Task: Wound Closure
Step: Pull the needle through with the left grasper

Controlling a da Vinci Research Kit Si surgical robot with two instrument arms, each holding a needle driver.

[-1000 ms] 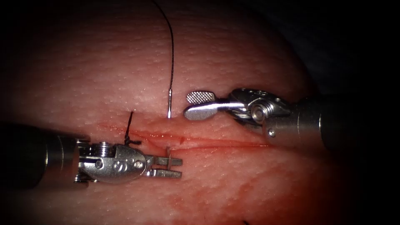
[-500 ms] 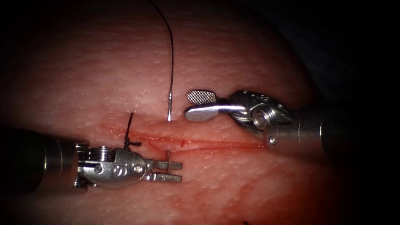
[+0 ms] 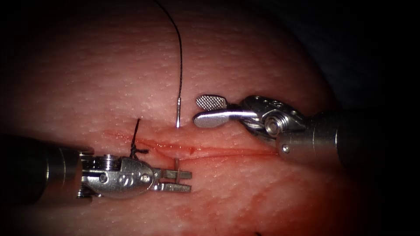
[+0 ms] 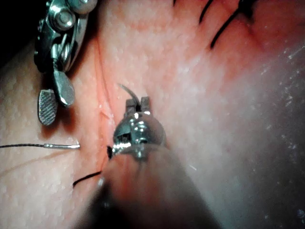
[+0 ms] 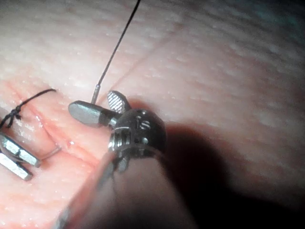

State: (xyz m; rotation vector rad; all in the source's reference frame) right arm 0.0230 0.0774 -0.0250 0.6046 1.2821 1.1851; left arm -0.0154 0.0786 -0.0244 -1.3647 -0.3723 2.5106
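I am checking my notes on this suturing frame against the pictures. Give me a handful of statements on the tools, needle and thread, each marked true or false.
1. The left arm's tool holds the curved steel needle near its tip end. True.
2. The right arm's tool grips the needle's tail. False: its jaws stand open, holding nothing, beside the tail.
3. The needle passes through the pale pink tissue under the red cut. True: its tail stands above the cut, its tip end below.
4. The thin black thread is detached from the needle. False: it runs up from the tail.
5. A tied dark knot sits left of the needle. True.
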